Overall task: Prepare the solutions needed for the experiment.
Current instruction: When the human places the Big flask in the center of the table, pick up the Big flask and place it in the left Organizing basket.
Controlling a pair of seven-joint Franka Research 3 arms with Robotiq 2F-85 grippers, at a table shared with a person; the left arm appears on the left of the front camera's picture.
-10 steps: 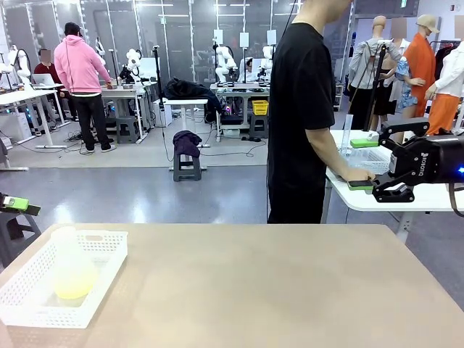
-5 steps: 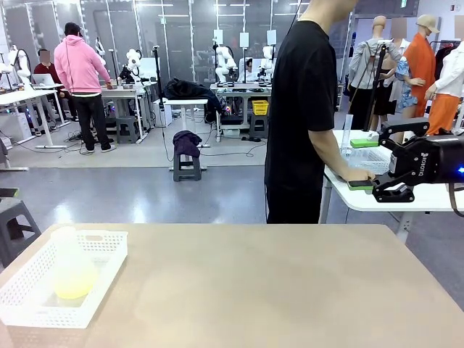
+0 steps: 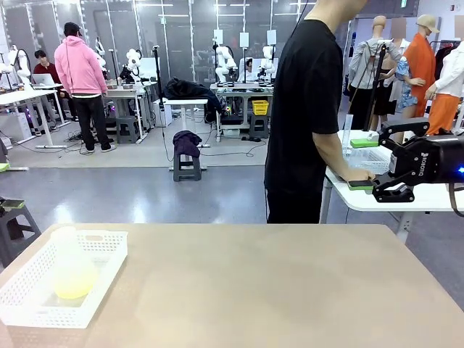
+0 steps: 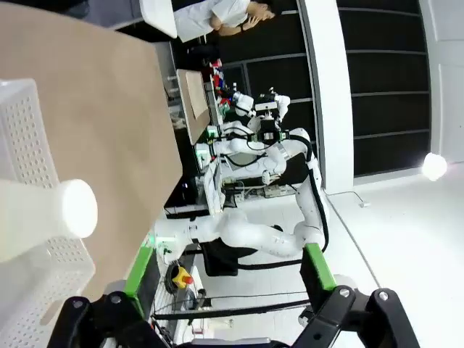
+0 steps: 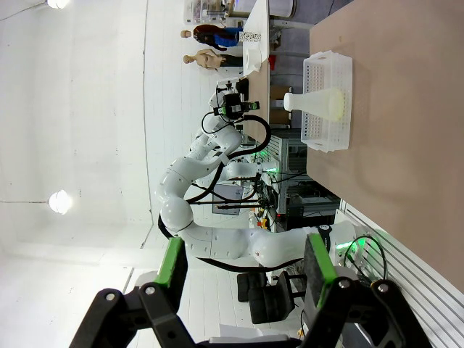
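The solution [image 3: 72,285] is a small pool of pale yellow liquid in the bottom of a translucent white conical flask [image 3: 69,264]. The flask stands upright in a white mesh basket [image 3: 101,250] at the table's left front. My left gripper [image 3: 6,186] hangs at the picture's left edge, well above the basket and clear of it. In the left wrist view the gripper [image 4: 228,261] is open, with the flask's neck [image 4: 51,217] off to one side. My right gripper [image 3: 362,164] hovers beyond the table's right side, open. The right wrist view shows its fingers [image 5: 172,264] holding nothing and the flask [image 5: 315,103] far away.
The tan table [image 3: 275,290] is bare to the right of the basket. A person in a black shirt [image 3: 304,109] stands past the far right corner, one hand [image 3: 354,174] resting on a white side table [image 3: 428,197] close to my right gripper.
My left gripper's fingers have shifted a little at the left edge of the front view. The right gripper, flask and basket have stayed put.
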